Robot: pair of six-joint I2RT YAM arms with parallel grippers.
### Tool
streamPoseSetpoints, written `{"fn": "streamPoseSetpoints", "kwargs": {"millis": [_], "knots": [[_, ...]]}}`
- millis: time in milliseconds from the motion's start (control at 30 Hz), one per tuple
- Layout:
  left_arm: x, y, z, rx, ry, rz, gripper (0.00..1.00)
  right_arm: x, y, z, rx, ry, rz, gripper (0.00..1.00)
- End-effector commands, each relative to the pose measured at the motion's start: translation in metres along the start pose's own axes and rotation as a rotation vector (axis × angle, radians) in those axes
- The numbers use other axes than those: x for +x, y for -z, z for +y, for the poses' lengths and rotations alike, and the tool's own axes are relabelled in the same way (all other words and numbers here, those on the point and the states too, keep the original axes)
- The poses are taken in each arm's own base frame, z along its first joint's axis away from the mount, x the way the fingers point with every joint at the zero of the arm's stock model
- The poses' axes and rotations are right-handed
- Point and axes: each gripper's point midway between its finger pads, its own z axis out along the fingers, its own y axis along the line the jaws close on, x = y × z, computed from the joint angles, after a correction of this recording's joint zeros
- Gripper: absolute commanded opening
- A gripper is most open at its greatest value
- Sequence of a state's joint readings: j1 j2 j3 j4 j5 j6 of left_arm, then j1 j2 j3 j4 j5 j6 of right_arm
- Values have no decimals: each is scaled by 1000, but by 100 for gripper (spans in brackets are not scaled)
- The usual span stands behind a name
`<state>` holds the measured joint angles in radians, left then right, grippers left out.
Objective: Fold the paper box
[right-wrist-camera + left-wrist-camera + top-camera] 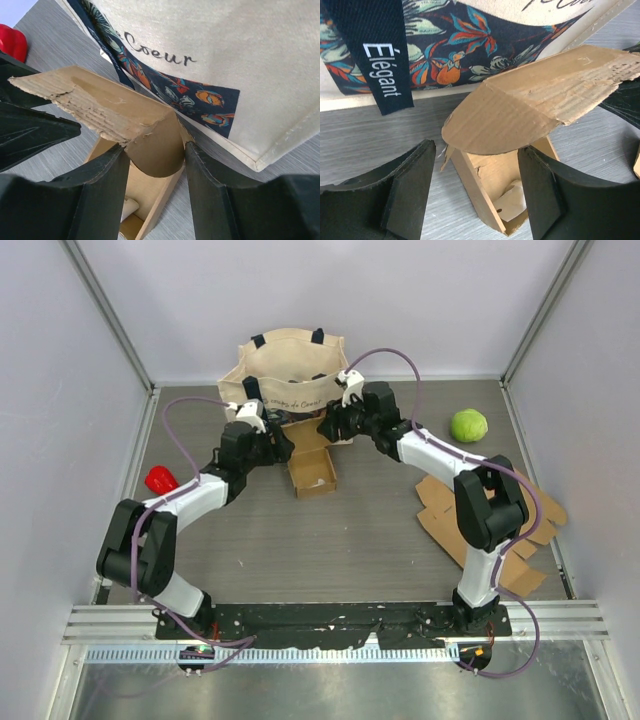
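The small brown paper box lies open on the table in front of the tote bag. Its lid is raised and tilted, with a torn corrugated edge. My left gripper is open at the box's left side. In the left wrist view its fingers stand wide apart, with the box body low between them, untouched. My right gripper is at the box's far end. Its jaws stand apart, and the lid's rounded side flap fills the gap between its fingers.
A cream tote bag with a floral band stands right behind the box. A green ball lies at the right and a red object at the left. Flat cardboard sheets lie by the right arm.
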<state>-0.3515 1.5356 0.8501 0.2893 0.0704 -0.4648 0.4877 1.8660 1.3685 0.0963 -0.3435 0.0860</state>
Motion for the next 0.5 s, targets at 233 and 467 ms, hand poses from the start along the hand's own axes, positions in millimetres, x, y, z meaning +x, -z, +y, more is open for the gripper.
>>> {"fn": "streamPoseSetpoints", "kwargs": {"millis": [233, 467], "knots": [[-32, -9, -6, 3, -88, -67, 50, -28, 0, -4, -39, 0, -39, 52], [-30, -7, -4, -15, -77, -45, 32, -21, 2, -15, -58, 14, -2, 53]]}}
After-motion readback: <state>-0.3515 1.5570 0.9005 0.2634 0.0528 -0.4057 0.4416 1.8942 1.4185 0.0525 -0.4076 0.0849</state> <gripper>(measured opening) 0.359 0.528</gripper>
